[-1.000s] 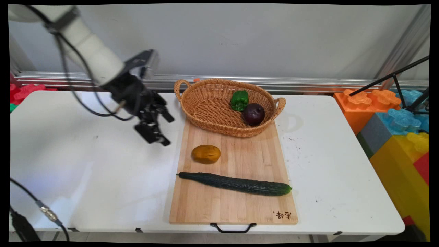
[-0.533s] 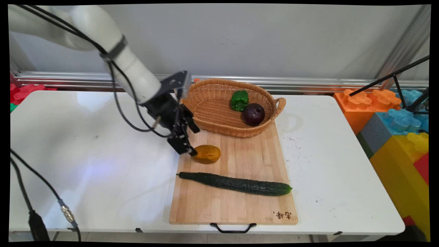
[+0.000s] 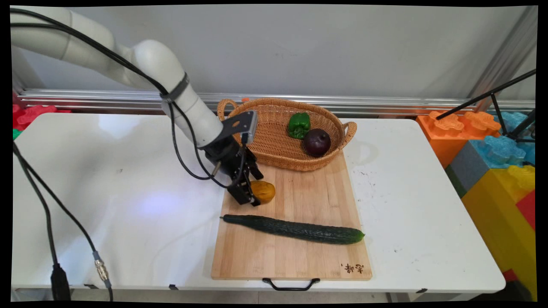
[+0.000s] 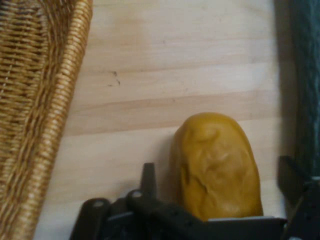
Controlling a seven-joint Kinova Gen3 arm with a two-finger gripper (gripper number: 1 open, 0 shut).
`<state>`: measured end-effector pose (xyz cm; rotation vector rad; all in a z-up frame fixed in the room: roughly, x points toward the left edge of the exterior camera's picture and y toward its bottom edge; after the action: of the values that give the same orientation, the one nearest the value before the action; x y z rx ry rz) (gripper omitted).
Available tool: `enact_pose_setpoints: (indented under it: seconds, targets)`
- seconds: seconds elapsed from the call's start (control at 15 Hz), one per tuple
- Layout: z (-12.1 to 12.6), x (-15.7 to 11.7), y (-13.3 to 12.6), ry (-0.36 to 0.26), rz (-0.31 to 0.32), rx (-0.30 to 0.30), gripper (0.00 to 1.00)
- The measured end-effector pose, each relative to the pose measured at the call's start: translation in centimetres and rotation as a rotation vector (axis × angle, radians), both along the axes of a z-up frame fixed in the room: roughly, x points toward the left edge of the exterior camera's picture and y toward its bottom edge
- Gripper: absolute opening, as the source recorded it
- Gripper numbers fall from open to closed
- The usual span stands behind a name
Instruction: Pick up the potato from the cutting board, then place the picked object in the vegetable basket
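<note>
End effector (image 3: 252,188) astride potato (image 4: 217,165)

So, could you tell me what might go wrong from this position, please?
The open gripper straddles only one end of the potato, so if it closed there the rounded potato might squirt out along the cutting board. The basket and the cucumber lie to either side, so a loose potato or a sideways move could knock them.
</note>
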<state>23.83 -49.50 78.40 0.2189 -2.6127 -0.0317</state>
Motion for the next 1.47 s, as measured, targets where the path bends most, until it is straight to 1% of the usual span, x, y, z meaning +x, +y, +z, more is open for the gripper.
enact_pose_setpoints:
  seconds: [0.07,0.2,0.33,0.67,0.8,0.93,1.07,1.27,1.47]
  targets:
    - [-0.5,-0.2,-0.1,-0.003,-0.007,-0.001,0.0]
    - [-1.1,-0.6,-0.2,-0.006,-0.017,-0.003,0.0]
    - [-1.1,-0.8,0.0,-0.005,-0.021,-0.007,0.0]
    - [0.4,-1.4,1.0,0.001,-0.011,-0.02,0.0]
    - [1.8,-1.6,1.6,0.006,0.006,-0.026,0.0]
    - [4.2,-1.9,2.1,0.013,0.032,-0.042,0.0]
    - [6.8,-2.1,2.4,0.024,0.074,-0.064,0.0]
    - [9.5,-2.5,2.1,0.042,0.129,-0.087,0.0]
    - [12.0,-2.6,1.1,0.07,0.213,-0.117,0.0]
